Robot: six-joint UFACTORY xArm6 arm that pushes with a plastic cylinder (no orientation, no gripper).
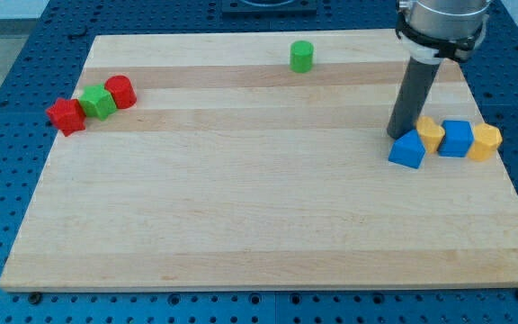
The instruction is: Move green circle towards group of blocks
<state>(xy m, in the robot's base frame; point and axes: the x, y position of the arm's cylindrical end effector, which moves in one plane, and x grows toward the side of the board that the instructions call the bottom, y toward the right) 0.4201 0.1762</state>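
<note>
Gripperless, my tip (398, 135) touches the table (241, 225) near its right edge, beside the blue block (407, 150); it grasps nothing. Green circle (301, 56) stands by the top edge.

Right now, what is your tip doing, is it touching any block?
My tip: holds nothing, sits beside the blue block, contact unclear; far from the green circle.
</note>
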